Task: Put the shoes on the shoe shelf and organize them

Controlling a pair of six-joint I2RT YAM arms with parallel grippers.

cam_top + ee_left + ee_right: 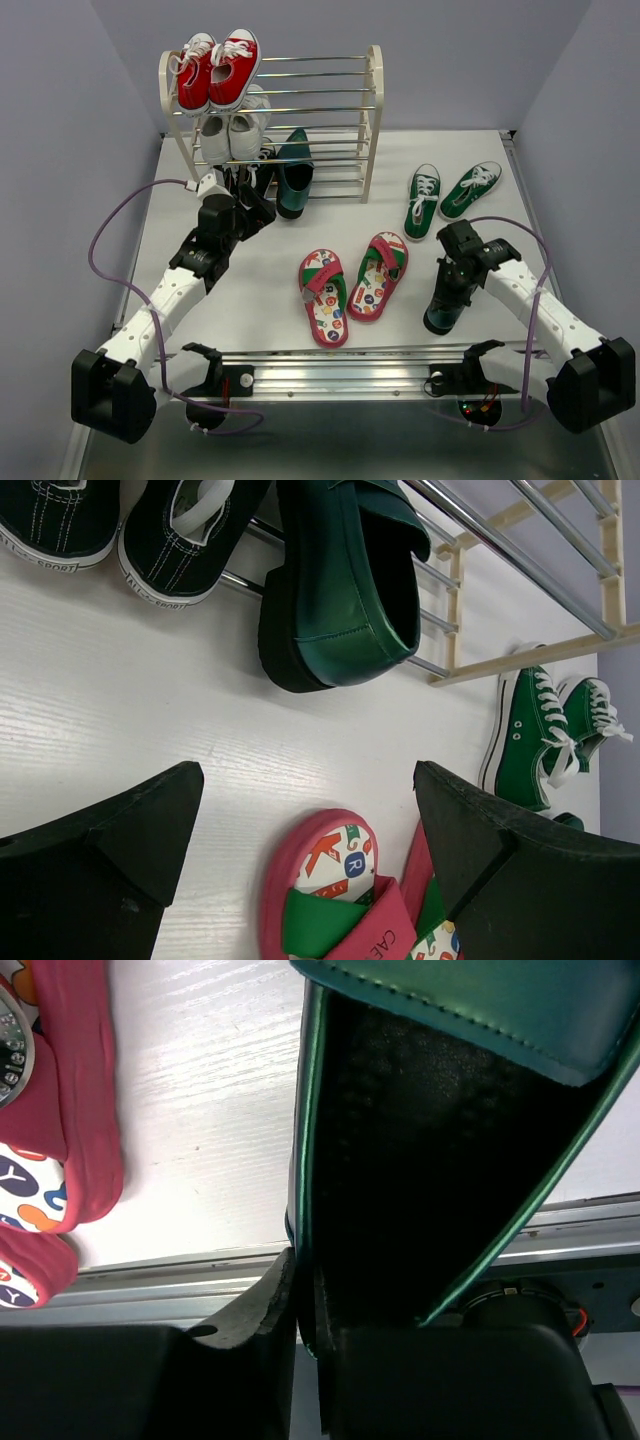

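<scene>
Left wrist: black sneaker [50, 510] sole SPORT, near slip-on [350, 580]

Right claw [452, 276] on a teal slip-on [441, 313] beside the red flip-flops [378, 275].

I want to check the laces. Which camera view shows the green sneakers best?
The top external view: both green sneakers lie there in full, laces visible. The left wrist view shows them small and near its right edge. The right wrist view shows nothing of them.

One black sneaker [50, 515] reads "SPORT" on its sole rim; a red flip-flop [335, 865] shows "R" on its insole.
</scene>
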